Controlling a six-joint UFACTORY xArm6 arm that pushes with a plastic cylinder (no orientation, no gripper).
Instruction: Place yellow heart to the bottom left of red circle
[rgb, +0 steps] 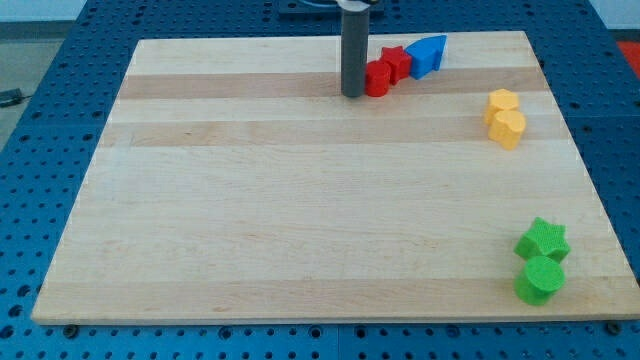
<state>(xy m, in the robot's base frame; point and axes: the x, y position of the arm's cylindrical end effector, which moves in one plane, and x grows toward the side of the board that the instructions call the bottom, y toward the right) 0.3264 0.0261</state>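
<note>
The red circle (378, 79) lies near the view's top centre. It touches a red star (397, 63) on its upper right. The yellow heart (508, 128) lies far to the right and a little lower, pressed against a second yellow block (502, 102) just above it. My tip (352, 95) stands against the left side of the red circle, far to the left of the yellow heart.
A blue block (428, 55) sits to the right of the red star, close to the wooden board's top edge (250, 42). A green star (543, 241) and a green circle (540, 281) lie together at the bottom right corner.
</note>
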